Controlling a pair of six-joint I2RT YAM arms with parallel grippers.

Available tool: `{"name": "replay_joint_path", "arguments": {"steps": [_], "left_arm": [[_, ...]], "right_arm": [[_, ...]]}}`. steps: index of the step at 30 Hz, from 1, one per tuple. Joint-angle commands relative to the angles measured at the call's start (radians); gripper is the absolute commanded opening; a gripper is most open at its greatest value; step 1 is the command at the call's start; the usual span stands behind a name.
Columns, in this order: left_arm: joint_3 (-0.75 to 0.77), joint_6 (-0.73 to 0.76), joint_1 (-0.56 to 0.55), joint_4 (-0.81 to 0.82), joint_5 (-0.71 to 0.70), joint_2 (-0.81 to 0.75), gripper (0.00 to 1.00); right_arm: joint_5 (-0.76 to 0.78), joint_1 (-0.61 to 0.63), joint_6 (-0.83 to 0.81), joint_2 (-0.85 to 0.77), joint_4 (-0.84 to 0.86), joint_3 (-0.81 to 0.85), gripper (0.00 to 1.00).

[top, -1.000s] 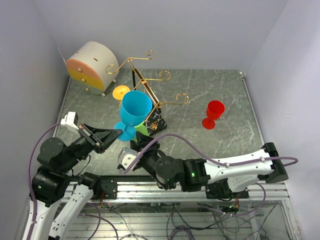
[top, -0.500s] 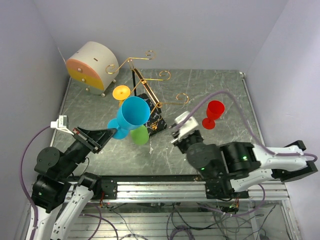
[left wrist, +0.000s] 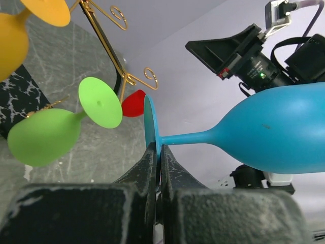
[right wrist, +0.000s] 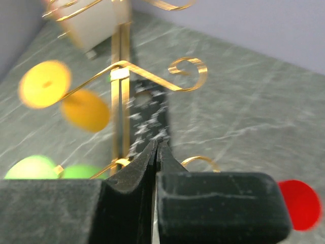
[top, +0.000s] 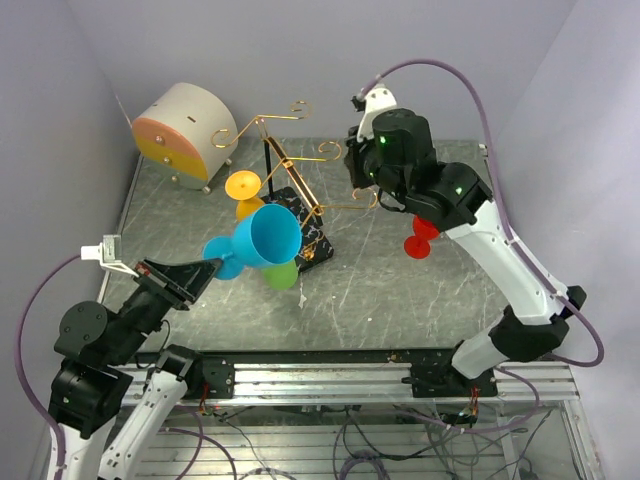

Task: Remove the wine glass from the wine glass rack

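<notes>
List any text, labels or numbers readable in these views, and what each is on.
None readable.
The blue wine glass, the wine glass rack and the round drawer box carry no print.
The right arm shows a green light in the left wrist view, but no legible lettering.

Top external: overhead from the near edge, whole table (top: 420, 290).
Left wrist: low, close, facing the wine glass rack (left wrist: 108, 47).
Right wrist: high, looking down.
Shared: the rack.
</notes>
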Motion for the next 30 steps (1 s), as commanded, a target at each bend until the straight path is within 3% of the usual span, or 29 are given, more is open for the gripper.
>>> {"name": "replay_joint_path", "arguments": {"steps": [1, 4, 8, 30], "left_arm": [[0.058, 0.125, 0.004, -0.037, -0.019, 0.051, 0.07], [0.078, 0.168, 0.004, -0.061, -0.014, 0.108, 0.07], [0.085, 0.21, 0.004, -0.047, -0.007, 0.152, 0.07], [0.098, 0.225, 0.004, 0.0, 0.036, 0.201, 0.07]], "right_arm": [[-0.481, -0.009, 0.066, -0.04, -0.051, 0.096, 0.03], [-0.722, -0.009, 0.095, -0.083, -0.011, 0.094, 0.26], [-0.823, -0.009, 0.14, -0.181, 0.062, 0.025, 0.4], [-0.905, -0.008, 0.158, -0.117, 0.068, -0.048, 0.42]]}}
